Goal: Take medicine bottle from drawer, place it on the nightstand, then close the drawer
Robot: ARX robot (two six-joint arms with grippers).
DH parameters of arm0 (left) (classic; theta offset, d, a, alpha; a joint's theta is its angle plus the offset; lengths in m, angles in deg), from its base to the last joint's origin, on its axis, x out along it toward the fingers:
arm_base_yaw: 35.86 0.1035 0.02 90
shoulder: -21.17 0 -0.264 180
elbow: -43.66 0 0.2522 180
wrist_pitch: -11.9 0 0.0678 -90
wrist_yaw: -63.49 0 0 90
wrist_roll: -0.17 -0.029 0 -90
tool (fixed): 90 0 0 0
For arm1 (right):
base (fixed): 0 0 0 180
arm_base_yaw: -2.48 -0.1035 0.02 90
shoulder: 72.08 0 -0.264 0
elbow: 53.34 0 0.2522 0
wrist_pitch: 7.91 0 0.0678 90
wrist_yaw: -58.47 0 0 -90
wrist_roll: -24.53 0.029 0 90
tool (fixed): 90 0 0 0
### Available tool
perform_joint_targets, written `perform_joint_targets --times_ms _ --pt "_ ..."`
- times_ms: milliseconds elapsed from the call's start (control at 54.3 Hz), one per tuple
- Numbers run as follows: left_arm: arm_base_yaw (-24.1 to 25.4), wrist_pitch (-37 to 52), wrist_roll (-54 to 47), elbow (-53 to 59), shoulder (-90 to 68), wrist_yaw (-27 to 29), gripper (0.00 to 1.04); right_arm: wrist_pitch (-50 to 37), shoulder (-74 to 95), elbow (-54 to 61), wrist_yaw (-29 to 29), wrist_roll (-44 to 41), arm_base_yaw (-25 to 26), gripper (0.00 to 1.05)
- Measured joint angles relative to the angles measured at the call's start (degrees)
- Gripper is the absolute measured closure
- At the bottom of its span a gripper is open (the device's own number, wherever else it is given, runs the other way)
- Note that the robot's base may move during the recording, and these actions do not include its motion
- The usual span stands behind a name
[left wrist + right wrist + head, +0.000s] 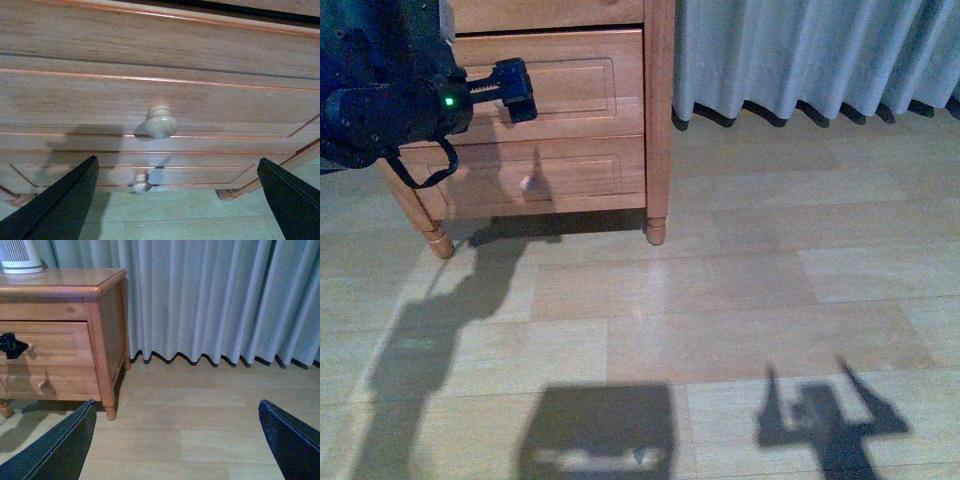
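My left pincer before the drawer.
Jaws wide, holding nothing; its knob sits centred between them, touching neither.

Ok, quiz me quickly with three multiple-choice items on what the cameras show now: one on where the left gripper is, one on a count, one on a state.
1. Where is the left gripper?
A) at the drawer front
B) on the floor
C) at the curtain

2. How many knobs show on the nightstand front?
A) one
B) two
C) four

3. How do the left gripper's jaws stand?
A) shut on a knob
B) open
C) shut on a bottle

Answers:
1 A, the front view shows it before the taller drawer's panel.
2 B, an upper knob and a lower knob.
3 B, both fingers stand wide of the upper knob.
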Motion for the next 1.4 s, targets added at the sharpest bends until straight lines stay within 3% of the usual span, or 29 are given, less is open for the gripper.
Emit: perform_joint_targets --times_ms 663,1399 --pt "-2.1 2.8 -5.9 -6.3 -6.3 3.3 0.06 0.0 0.0 0.0 0.0 0.0 0.0 0.07" --pt "-2.1 1.7 -3.4 -16.8 -13.4 5.3 0.09 0.0 0.0 0.0 0.0 0.0 0.0 0.07"
